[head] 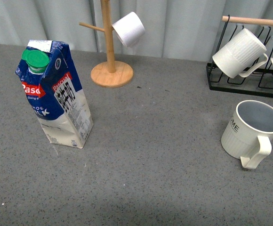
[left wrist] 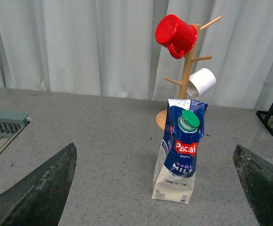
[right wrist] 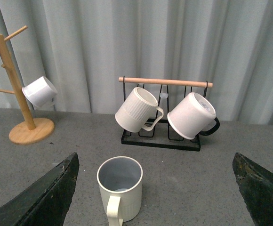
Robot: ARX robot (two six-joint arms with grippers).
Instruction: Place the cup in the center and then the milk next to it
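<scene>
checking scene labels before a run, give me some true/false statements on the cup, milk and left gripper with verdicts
1. The milk stands upright with its green cap on. True.
2. The cup lies on its side. False: it stands upright, opening up.
3. The left gripper grips the milk. False: it is open, and the milk stands apart from it.
4. A red cup hangs on the mug tree. True.

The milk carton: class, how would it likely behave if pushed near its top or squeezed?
The milk carton stands tall on a narrow base, so a high push would probably tip it. Its upper walls look creased, so it likely gives under a squeeze.
</scene>
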